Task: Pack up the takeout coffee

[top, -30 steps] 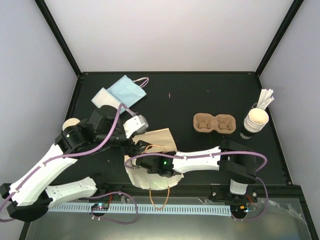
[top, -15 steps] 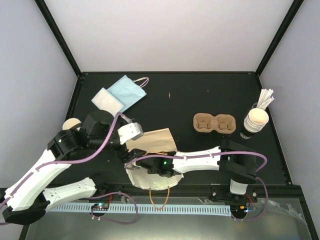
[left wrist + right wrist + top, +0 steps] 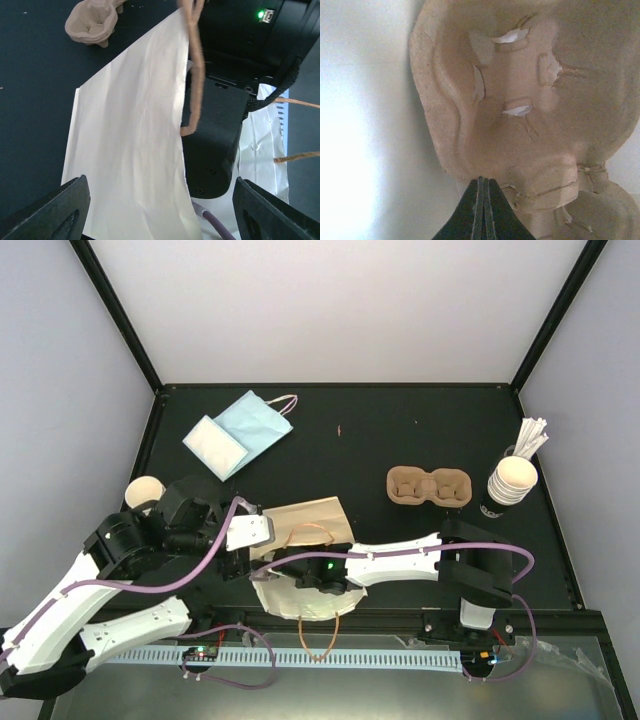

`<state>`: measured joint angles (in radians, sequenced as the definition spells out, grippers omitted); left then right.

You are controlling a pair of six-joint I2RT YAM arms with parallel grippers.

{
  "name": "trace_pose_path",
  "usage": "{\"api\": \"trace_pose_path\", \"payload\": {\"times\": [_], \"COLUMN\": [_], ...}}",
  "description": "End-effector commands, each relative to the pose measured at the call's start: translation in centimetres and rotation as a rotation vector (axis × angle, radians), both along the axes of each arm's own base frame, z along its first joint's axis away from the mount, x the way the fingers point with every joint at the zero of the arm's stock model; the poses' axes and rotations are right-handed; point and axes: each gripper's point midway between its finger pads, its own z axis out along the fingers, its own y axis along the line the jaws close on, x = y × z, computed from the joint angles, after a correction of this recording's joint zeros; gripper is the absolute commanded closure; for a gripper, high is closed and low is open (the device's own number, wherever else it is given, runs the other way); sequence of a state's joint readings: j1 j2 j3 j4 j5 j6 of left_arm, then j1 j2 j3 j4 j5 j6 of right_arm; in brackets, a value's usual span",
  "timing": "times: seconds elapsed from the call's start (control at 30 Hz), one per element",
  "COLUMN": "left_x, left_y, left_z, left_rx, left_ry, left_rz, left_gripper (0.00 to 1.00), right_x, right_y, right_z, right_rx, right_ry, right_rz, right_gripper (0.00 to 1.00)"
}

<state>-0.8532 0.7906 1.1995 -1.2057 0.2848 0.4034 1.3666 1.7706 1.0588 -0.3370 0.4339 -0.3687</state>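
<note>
Beyond the left fingers, out past the elbow side of that arm and well apart from the pads, stands the takeout coffee [image 3: 144, 491], a single cream cup upright on the dark table, not yet packed. The left gripper [image 3: 160, 187] has its fingers [image 3: 65, 210] spread wide and clamping nothing. A flat white panel of the paper bag [image 3: 130, 150] lies between and ahead of them, so the hand looks placed to steady or widen the bag's mouth, though I cannot tell whether either pad touches the paper. A twine handle [image 3: 195, 75] hangs just beyond the fingers, against the right arm's black wrist. That arm reaches across to the bag from the right. Its wrist view shows the right gripper [image 3: 481, 189] pressed shut, tips together at the near edge of a brown pulp carrier [image 3: 530, 125] that lies against white paper. Probably it is seating the carrier inside the bag so a cup will have a socket to sit in, but whether the tips pinch the pulp or merely touch it is unclear. Far off to the right of both hands, a second carrier [image 3: 428, 485] and a stack of cups [image 3: 512, 480] with white sticks wait untouched.
</note>
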Motion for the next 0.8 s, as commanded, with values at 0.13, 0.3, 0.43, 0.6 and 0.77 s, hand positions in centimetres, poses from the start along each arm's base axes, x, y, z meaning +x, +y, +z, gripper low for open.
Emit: {"api": "trace_pose_path", "payload": {"times": [0.13,0.3,0.43,0.6,0.77], "left_x": [-2.0,-0.3,1.2,2.1,2.8], "left_y": [-1.8,-3.1,-3.1,-2.9,-2.5], "left_z": [-0.2,0.3,0.7,0.2,-0.1], "left_rx": [-0.053,-0.069,-0.051,-0.006,0.025], "left_ry": [0.051,0.02,-0.038,-0.064,-0.095], "left_rz": [-0.156,-0.128,-0.083,-0.064,-0.039], "left_gripper": [0.25,0.44,0.63,0.79,0.93], "right_x": [0.0,0.0,0.0,0.0,0.1], "right_y": [0.1,0.1,0.0,0.0,0.1], "right_z": [-0.1,0.0,0.0,0.1,0.3], "right_rx": [0.007,0.009,0.006,0.008,0.017], "right_ry": [0.008,0.008,0.007,0.003,-0.007], "right_rz": [0.007,0.008,0.007,0.006,0.018], "right_gripper": [0.99,0.99,0.99,0.99,0.99]}}
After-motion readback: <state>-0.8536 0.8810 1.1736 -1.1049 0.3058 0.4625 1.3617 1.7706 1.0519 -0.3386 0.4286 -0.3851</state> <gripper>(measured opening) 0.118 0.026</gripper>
